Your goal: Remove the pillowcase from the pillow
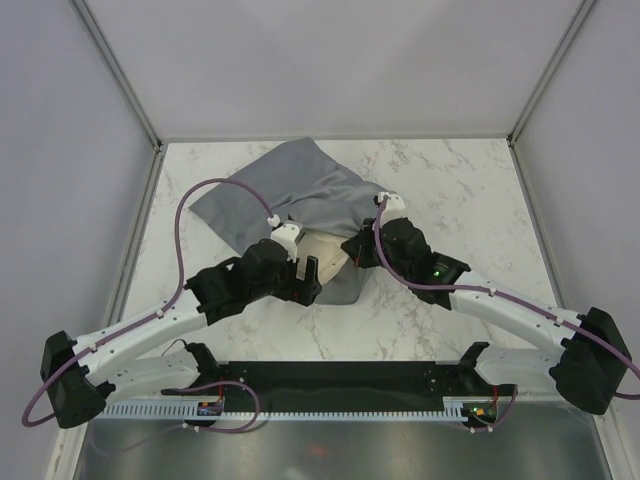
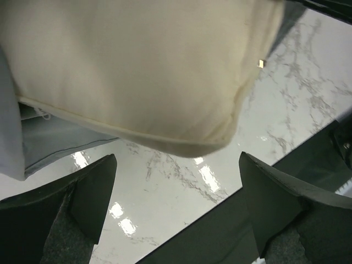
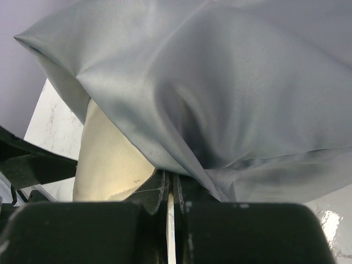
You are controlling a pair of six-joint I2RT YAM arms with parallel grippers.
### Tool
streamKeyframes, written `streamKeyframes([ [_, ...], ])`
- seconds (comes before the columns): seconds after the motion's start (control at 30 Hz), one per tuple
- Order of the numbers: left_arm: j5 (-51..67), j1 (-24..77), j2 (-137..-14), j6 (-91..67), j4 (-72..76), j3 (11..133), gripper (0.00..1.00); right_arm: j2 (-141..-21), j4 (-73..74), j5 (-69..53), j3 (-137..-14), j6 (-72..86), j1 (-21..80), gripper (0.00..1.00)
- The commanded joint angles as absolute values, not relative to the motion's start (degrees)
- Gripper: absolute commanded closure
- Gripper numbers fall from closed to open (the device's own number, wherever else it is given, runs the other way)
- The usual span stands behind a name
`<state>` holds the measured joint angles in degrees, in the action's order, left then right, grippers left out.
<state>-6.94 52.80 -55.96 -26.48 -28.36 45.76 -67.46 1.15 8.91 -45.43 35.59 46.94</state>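
On the left, the left fingers (image 1: 303, 282) (image 2: 91, 192) stand spread wide and hold nothing. The marble desk (image 1: 450, 200) shows between them, and a bare corner of the pillow (image 1: 325, 250) (image 2: 137, 71) hangs just ahead of their tips. The cream pillow sits near the middle of the desk. Most of it is inside the grey pillowcase (image 1: 290, 195) (image 3: 231, 93), which stretches away toward the far left. Only the pillow's near end pokes out of the open mouth, between the two arms. A fold of the grey cloth (image 2: 11, 137) lies along the pillow's left side. On the right, the right fingers (image 1: 357, 247) (image 3: 190, 198) are pressed together, pinching the pillowcase's edge at its opening, just beside the exposed pillow (image 3: 107, 159).
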Motion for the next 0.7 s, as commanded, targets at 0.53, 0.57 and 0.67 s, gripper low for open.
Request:
streamKeyframes([
  [0.53, -20.0, 53.2, -65.0, -32.5, -19.1, 47.9, 0.0, -68.3, -5.2, 7.5, -49.0, 36.4, 50.9, 1.0],
  [0.57, -20.3, 53.2, -64.6, -32.4, -18.1, 47.7, 0.0, -68.5, -5.4, 7.2, -49.0, 36.5, 51.3, 1.0],
  [0.67, -20.4, 53.2, -63.4, -31.7, -16.3, 46.7, 0.02, -69.3, -6.1, 7.1, -48.9, 36.8, 52.7, 1.0],
])
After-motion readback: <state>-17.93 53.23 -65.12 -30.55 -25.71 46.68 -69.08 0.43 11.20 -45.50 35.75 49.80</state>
